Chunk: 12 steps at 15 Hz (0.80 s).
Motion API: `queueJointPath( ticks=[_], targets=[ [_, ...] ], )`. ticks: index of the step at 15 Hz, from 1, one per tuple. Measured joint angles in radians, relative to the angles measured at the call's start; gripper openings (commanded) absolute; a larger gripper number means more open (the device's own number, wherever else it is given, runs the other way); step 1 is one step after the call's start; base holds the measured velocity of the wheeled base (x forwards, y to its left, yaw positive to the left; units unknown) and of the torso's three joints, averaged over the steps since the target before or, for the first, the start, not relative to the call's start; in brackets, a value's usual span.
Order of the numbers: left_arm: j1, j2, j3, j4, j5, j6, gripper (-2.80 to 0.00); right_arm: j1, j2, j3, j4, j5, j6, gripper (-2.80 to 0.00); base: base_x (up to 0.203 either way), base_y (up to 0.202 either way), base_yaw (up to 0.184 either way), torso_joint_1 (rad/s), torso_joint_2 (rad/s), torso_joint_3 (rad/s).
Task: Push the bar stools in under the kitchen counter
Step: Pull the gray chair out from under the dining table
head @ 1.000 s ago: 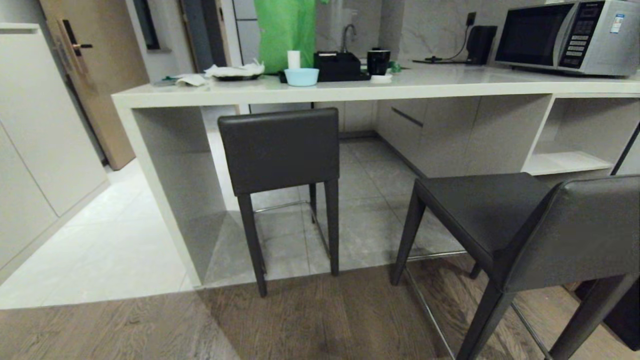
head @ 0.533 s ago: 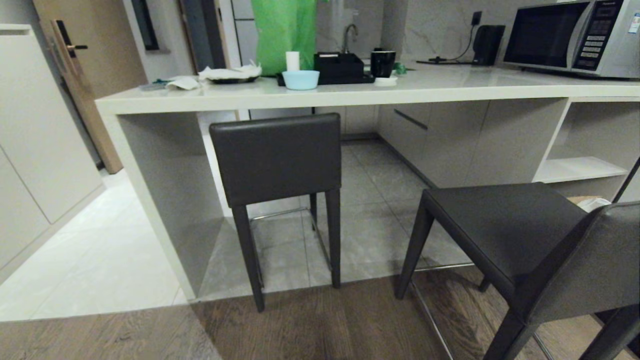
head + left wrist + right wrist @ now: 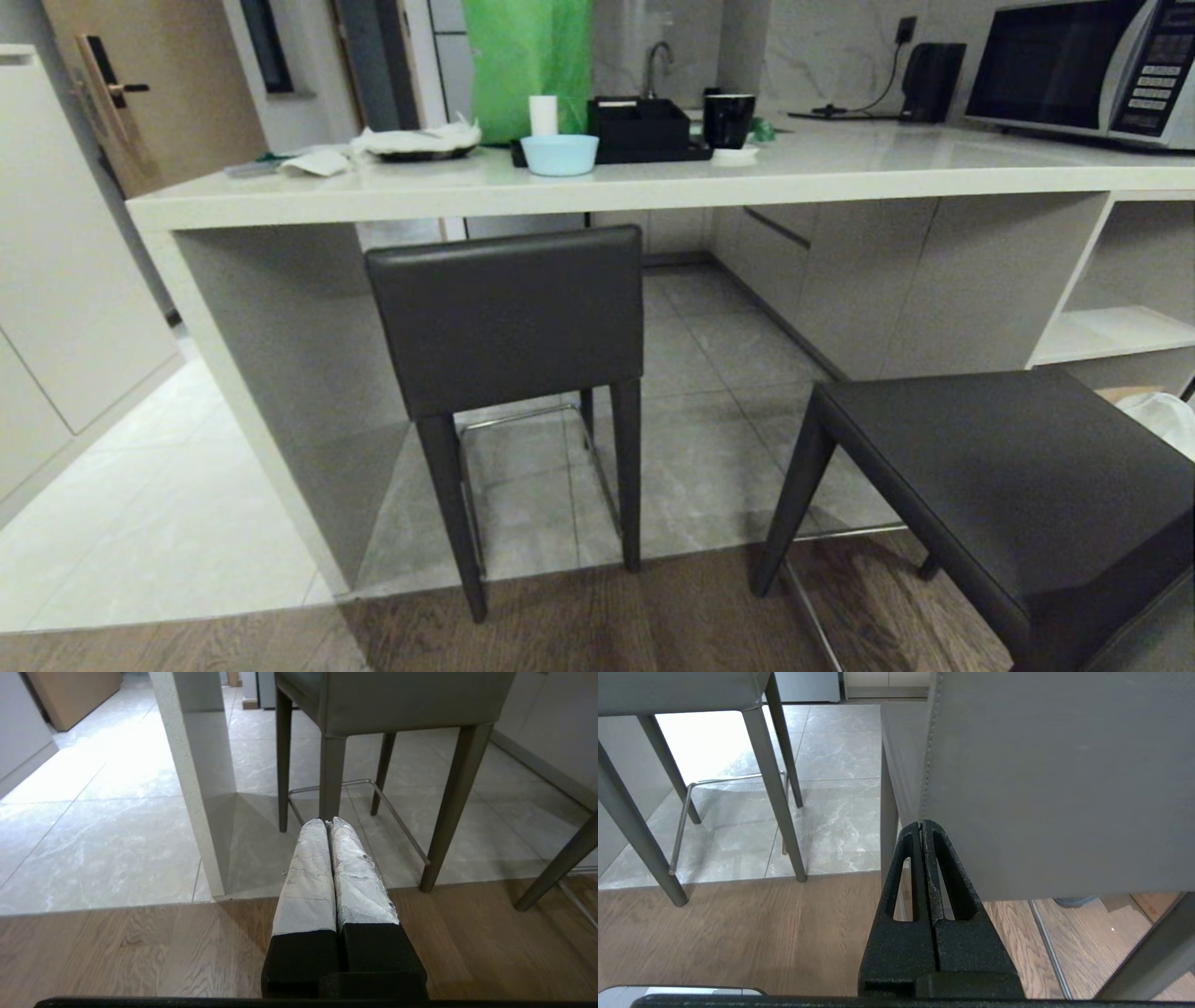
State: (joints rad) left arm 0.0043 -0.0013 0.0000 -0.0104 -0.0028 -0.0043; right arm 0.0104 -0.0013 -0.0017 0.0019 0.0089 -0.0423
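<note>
Left end effector (image 3: 327,823) clenched empty, right end effector (image 3: 923,826) clenched beside right stool (image 3: 1008,485), left stool (image 3: 509,317) tucked under counter (image 3: 597,187).

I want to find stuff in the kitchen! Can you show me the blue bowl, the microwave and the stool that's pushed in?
Blue bowl (image 3: 559,154), head view, on its front side.
Microwave (image 3: 1050,65), head view, on its dark door.
Pushed-in stool (image 3: 509,317), head view, on the middle of its backrest.

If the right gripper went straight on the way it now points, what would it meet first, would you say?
Most likely the backrest of the near stool: the right gripper, jaws shut, points at its edge from close by, though whether they already touch is unclear.
</note>
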Motion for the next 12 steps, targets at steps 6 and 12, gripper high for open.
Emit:
queueJointPath(
  ticks=[6, 12],
  targets=[
    [0.001, 0.000, 0.000, 0.000, 0.000, 0.000, -2.80, 0.001, 0.000, 0.000, 0.000, -0.001, 0.000, -2.80, 0.001, 0.012, -0.001, 0.000, 0.00, 0.001],
    [-0.001, 0.000, 0.000, 0.000, 0.000, 0.000, -2.80, 0.000, 0.000, 0.000, 0.000, -0.002, 0.001, -2.80, 0.000, 0.184, -0.002, 0.001, 0.00, 0.003]
  ],
)
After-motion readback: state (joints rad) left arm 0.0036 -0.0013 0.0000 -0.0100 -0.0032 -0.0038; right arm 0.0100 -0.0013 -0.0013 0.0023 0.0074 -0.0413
